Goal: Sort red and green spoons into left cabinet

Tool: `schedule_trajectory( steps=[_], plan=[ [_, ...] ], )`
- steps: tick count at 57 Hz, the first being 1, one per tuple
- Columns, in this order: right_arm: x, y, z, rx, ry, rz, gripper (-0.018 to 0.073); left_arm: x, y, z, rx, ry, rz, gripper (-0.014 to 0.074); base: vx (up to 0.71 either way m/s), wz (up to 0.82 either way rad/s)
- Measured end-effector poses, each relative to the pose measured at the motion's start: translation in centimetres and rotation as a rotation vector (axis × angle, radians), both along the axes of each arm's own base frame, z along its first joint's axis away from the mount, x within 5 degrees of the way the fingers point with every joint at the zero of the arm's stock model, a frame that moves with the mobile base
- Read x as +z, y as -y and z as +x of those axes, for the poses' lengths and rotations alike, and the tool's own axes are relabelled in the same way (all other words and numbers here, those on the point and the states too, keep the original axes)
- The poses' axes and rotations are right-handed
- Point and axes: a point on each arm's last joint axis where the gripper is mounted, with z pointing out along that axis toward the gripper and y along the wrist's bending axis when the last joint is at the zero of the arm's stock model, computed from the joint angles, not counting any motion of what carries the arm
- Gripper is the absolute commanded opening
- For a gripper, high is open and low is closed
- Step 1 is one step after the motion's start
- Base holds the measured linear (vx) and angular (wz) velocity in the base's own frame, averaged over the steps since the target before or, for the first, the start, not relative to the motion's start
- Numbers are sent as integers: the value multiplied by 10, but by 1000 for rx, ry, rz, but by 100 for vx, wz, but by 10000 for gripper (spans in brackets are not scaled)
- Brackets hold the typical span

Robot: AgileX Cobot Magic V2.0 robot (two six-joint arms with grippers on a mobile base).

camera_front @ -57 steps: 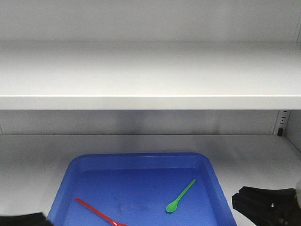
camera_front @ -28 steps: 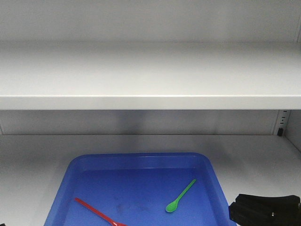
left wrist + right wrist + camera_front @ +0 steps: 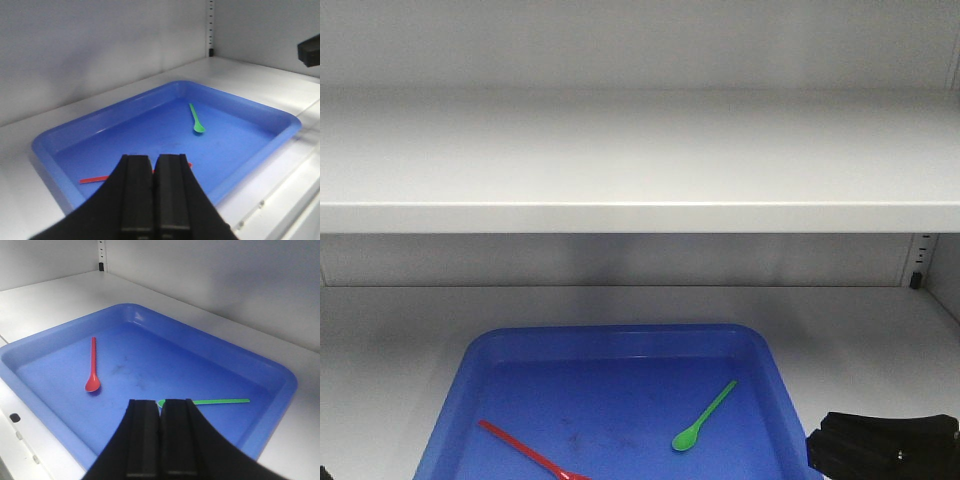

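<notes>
Front view: the left cabinet fills the frame, pale grey-white, its horizontal shelf crossing the middle and a peg-holed rail at 3 o'clock; on the cabinet floor a blue tray sits at 6 o'clock; inside it the green spoon lies aslant at the tray's 4 o'clock, bowl toward the camera, and the red spoon lies at 7 o'clock, its lower end cut off by the frame edge; the two are well apart; a black piece of the right arm shows at 5 o'clock just beside the tray's corner, though this view does not show how either claw stands.

Left wrist view: only here the left gripper appears, at 6 o'clock, its two black fingers pressed together with nothing between them; it hides the middle of the red spoon, of which only the handle end shows clearly; the green spoon lies beyond at 1 o'clock, whole.

Right wrist view: the right gripper is likewise closed on nothing; here the red spoon shows entire, bowl near, at 9 o'clock, while the green spoon has its bowl partly hidden behind the fingertips.
</notes>
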Motion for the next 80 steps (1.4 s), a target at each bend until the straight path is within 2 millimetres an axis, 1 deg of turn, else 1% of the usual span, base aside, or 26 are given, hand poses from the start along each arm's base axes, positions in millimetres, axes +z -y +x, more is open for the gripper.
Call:
schedule_trajectory(
  steps=[8, 17, 23, 29, 36, 50, 55, 60, 64, 80],
  plan=[
    [0, 0, 0, 0, 0, -1, -3, 2, -3, 3, 48, 10, -20, -1, 0, 0],
    [0, 0, 0, 0, 0, -2, -3, 6, -17, 11, 227, 29, -82, -1, 0, 0],
    [0, 0, 0, 0, 0, -2, -3, 8, -24, 14, 311, 82, -63, -1, 0, 0],
    [0, 0, 0, 0, 0, -2, -3, 3, -32, 12, 374, 110, -75, -1, 0, 0],
    [0, 0, 0, 0, 0, -2, -3, -14, -43, 1, 459, 160, -96, -1, 0, 0],
    [0, 0, 0, 0, 0, -2, -3, -60, -57, -25, 587, 214, -138, -1, 0, 0],
    [0, 0, 0, 0, 0, -2, -3, -78, -59, -29, 615, 219, -137, -1, 0, 0],
    [0, 0, 0, 0, 0, -2, -3, -99, -60, -29, 638, 199, -126, -1, 0, 0],
    [0, 0, 0, 0, 1, -3, -3, -112, -60, -28, 649, 167, -116, -1, 0, 0],
    [0, 0, 0, 0, 1, -3, -3, -118, -60, -28, 653, 118, -106, -1, 0, 0]
  ],
)
